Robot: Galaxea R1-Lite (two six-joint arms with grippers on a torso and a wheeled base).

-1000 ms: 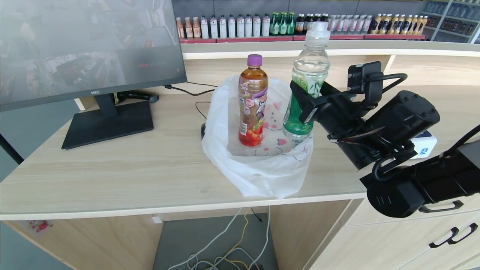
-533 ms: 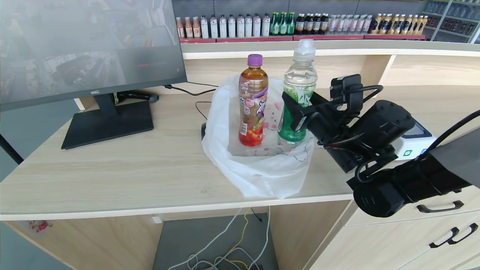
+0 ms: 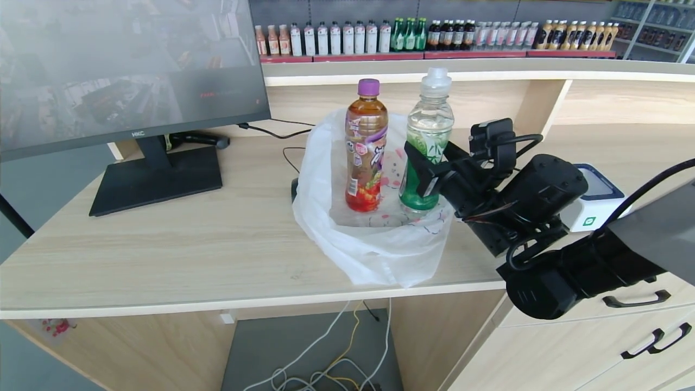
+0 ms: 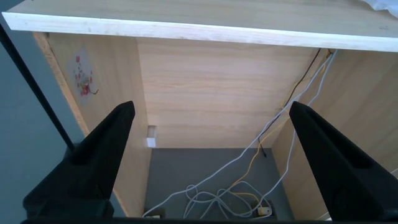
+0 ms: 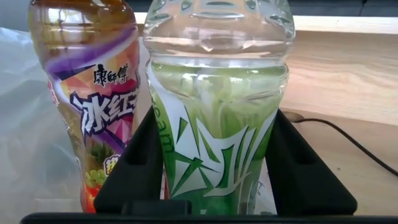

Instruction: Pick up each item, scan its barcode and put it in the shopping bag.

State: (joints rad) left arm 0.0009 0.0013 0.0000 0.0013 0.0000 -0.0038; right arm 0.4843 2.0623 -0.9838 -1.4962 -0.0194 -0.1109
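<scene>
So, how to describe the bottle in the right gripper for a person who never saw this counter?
On the wooden counter, beside the monitor, lies an open white shopping bag with two upright bottles in it. The wanted one is the clear bottle with a green label and a pale cap, held by the right gripper; its neighbour is brown with a purple cap.
</scene>
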